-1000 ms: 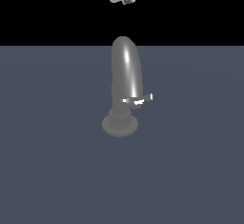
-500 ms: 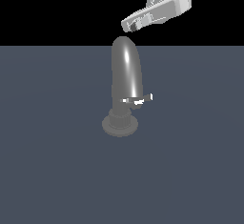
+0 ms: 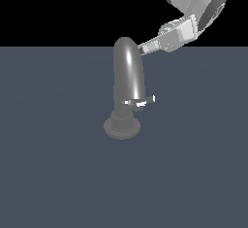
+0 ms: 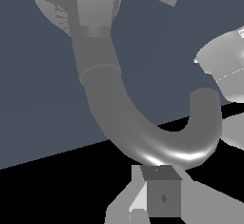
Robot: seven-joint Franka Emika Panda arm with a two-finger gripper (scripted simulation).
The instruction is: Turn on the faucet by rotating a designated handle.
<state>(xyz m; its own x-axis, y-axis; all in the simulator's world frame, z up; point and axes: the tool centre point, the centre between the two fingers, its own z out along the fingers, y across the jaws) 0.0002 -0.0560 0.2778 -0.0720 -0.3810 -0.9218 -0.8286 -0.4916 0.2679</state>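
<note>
- Our gripper (image 3: 140, 50) reached in from the two o'clock side of the exterior view, its tip level with the arched top of the faucet (image 3: 128, 84); we could not tell whether its jaws were apart or together.
- We saw the faucet standing upright near the centre of the exterior view, a glossy grey spout rising from a round stepped base (image 3: 122, 125) on the dark blue-grey floor (image 3: 53, 173).
- We found the handle (image 3: 140, 101) low on the spout, a thin grey lever with bright white tips pointing toward three o'clock, well below the gripper and apart from it.
- Through the wrist view we looked along the curved spout (image 4: 143, 132), with a grey finger (image 4: 162, 197) close to the arch; whether it touched the spout we could not tell.
- We saw the white arm (image 3: 196, 4) behind the gripper at one o'clock, against the black backdrop.
</note>
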